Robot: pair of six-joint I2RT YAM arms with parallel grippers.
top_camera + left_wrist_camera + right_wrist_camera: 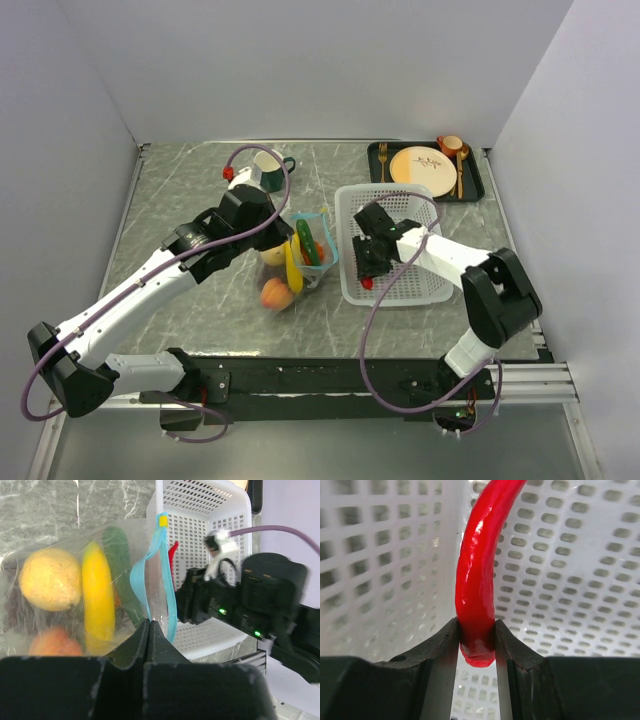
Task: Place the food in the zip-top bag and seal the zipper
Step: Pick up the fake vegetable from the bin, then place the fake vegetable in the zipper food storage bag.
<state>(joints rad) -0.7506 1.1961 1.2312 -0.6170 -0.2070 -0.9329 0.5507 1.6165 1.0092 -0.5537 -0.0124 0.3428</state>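
Observation:
The clear zip-top bag hangs left of the white mesh basket and shows in the top view. Its teal zipper stands open. Inside are a lemon, banana, cucumber, peach and dark grapes. My left gripper is shut on the bag's clear edge just beside the zipper, and shows in the top view. My right gripper is inside the basket, shut on one end of the red chili, which lies roughly level.
A dark tray with a cream plate, cutlery and an orange cup sits at the back right. A green mug stands at the back behind the left arm. White walls close in the table on three sides.

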